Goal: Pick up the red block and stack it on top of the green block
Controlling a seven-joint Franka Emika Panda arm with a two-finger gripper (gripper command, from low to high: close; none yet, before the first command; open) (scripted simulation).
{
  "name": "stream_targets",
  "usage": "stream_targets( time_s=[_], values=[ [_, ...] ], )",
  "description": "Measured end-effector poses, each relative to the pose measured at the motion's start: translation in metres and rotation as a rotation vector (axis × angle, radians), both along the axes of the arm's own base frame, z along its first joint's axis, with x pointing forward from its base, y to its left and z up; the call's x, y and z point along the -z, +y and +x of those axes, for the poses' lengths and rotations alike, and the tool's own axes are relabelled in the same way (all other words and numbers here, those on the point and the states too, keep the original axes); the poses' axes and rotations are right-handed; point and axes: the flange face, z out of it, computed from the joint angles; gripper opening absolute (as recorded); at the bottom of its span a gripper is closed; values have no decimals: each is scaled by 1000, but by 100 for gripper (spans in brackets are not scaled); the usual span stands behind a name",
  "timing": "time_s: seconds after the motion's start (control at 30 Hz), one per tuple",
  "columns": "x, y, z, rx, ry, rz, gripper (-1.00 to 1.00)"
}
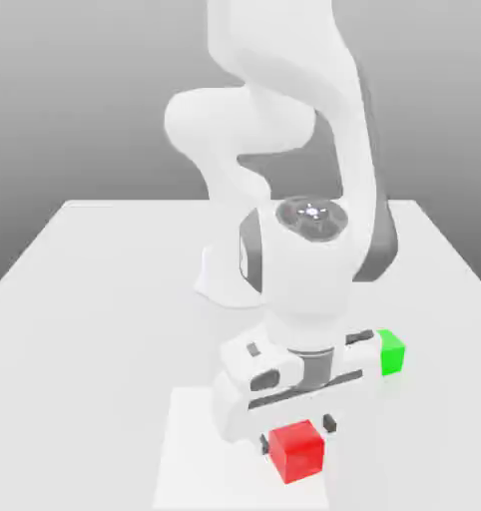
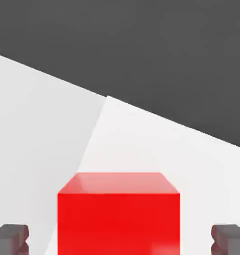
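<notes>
Exterior view, arm: we see 1 white arm bent forward and low over a pale worktop [image 1: 95, 299], its hand pointing down.
Exterior view, pincer: the pincer [image 1: 296, 435] sits at the near edge of the scene, directly over the red block [image 1: 298, 451], with a dark fingertip showing at each side of the cube's upper part.
Exterior view, red block: it rests on a lighter square patch of the worktop, below and between the fingertips.
Exterior view, green block: the green block [image 1: 391, 352] stands on the worktop toward the exterior view's right and farther back, apart from the red block and partly hidden behind the hand.
Hand view, red block: we see the red block [image 2: 119, 214] centred between 2 dark fingertips [image 2: 12, 238], with a gap of pale surface on each side.
Hand view, pincer state: the pincer [image 2: 120, 238] is released around the cube, straddling it but not yet touching its side faces; we judge it is not gripping.
Key relation: the cube lies straight between the fingers, faces square to them, so we judge the next move only needs the fingers to close evenly.
What each view adds: the exterior view gives the green block's place; the hand view gives the side gaps at the cube.
</notes>
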Motion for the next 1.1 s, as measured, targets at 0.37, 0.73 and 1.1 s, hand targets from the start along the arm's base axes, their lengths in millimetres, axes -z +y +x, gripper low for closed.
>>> stream_targets(
  time_s=[0.37,0.73,1.1],
  values=[
    [-55,6,-4,-33,1,0,-100],
    [-87,117,-113,-845,2,3,-100],
    [-70,158,-204,-1445,2,-1,-100]
  ],
)
